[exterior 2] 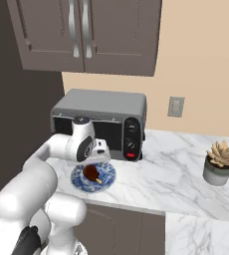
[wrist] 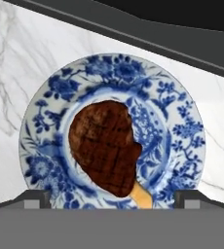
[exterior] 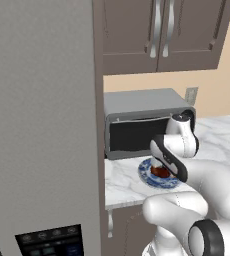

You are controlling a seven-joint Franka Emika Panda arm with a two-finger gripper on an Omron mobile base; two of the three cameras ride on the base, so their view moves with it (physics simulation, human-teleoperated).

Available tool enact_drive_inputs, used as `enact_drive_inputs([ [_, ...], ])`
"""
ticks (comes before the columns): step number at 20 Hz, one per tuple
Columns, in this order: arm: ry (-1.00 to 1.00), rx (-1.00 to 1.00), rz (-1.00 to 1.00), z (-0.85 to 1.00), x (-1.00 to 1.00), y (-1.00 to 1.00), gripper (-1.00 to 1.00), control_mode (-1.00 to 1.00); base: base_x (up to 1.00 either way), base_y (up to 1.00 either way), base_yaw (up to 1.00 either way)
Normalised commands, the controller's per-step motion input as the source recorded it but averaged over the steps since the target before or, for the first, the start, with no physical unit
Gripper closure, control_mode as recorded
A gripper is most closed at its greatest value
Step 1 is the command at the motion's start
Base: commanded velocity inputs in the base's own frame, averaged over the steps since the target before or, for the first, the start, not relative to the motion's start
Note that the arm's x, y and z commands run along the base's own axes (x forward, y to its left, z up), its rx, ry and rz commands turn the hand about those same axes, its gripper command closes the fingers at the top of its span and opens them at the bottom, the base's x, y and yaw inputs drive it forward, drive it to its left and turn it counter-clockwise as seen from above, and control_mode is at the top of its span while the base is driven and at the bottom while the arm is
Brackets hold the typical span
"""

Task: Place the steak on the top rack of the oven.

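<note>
The steak [wrist: 106, 146], a dark reddish-brown slab with a pale bone end, lies in the middle of a blue-and-white patterned plate [wrist: 182, 126] on the marble counter. My gripper [wrist: 114, 197] hovers directly above it, open, with its two fingertips [wrist: 36, 197] spread wider than the meat and nothing between them. From the base, the steak [exterior 2: 91, 173] shows just under the hand [exterior 2: 97, 158], and in the left base view the steak [exterior: 160, 171] peeks out below my wrist. A black control strip of the oven [exterior: 49, 240] sits low in the tall grey wall unit. The top rack is hidden.
A silver toaster oven [exterior 2: 101, 124] stands right behind the plate, its front edge close to my hand. A potted succulent [exterior 2: 220, 164] sits to the right on the counter [exterior 2: 176, 174]. Dark cabinets [exterior 2: 81, 35] hang overhead. The tall grey panel [exterior: 42, 125] borders the counter's left.
</note>
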Motion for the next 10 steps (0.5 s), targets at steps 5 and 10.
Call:
enact_drive_inputs([
  [5, 0.00, 0.00, 0.02, -0.23, 0.02, 0.06, -1.00, -1.00, 0.00, 0.00, 0.00],
  [10, 0.00, 0.00, 0.00, -0.44, 0.05, 0.00, -1.00, -1.00, 0.00, 0.00, 0.00],
])
